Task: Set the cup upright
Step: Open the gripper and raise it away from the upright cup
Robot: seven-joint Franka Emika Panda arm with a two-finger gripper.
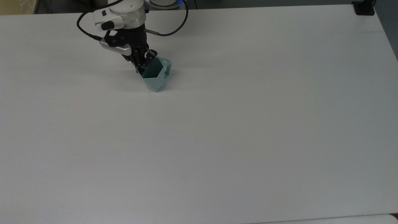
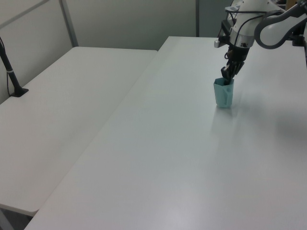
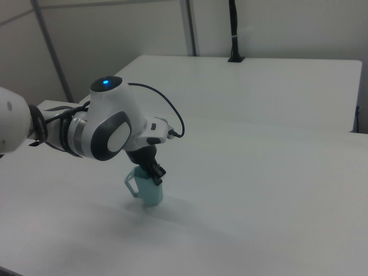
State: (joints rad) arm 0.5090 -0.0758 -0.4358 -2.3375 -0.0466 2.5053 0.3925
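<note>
I have one gripper (image 1: 142,66), and it is clamped on the rim of the one cup (image 1: 154,77) on my table (image 1: 236,124). One finger reaches down inside the cup's mouth and the other presses the outside of the wall, at the rim's edge toward the top view's left. There is a single cup here, pale teal and faceted, standing on its narrow base with the open mouth facing up. Its one small handle (image 1: 167,66) sticks out toward the top view's right; in the right view the same handle (image 3: 132,185) points to the right view's left. In the left view the cup (image 2: 223,93) stands upright near the far end of the table, with my gripper (image 2: 227,75) at its top edge. A second white table (image 2: 62,120) stands beside mine on the left view's left, and two black cables loop by my wrist.
</note>
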